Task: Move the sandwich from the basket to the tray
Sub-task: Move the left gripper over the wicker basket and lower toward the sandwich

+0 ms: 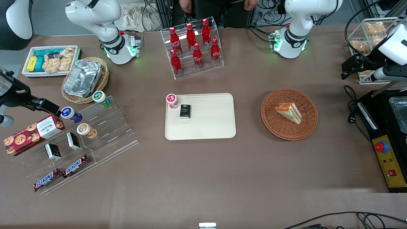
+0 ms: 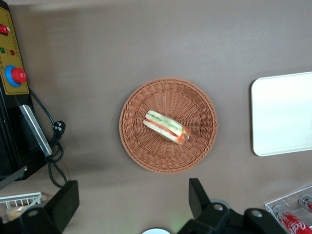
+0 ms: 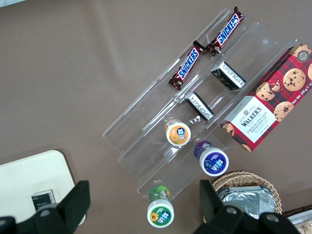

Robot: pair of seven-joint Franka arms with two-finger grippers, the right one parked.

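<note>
From the front, you see the sandwich (image 1: 288,112) lying in the round basket (image 1: 289,114), its long axis running diagonally and its narrow tip aimed toward the camera and the working arm's end of the tabletop (image 1: 203,178), well apart from the tray (image 1: 210,127). In your left wrist view, the gripper (image 2: 131,197) hangs above the basket (image 2: 168,125) with fingers (image 2: 197,195) spread wide, holding nothing, and the sandwich (image 2: 165,126) sits near the basket's middle.

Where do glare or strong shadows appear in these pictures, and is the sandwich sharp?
Front view: the foil pan glares; the sandwich in the basket is clear. Left wrist view: the tray is washed out white; the open pincer, high above the basket, looks dark; the sandwich is sharp.
</note>
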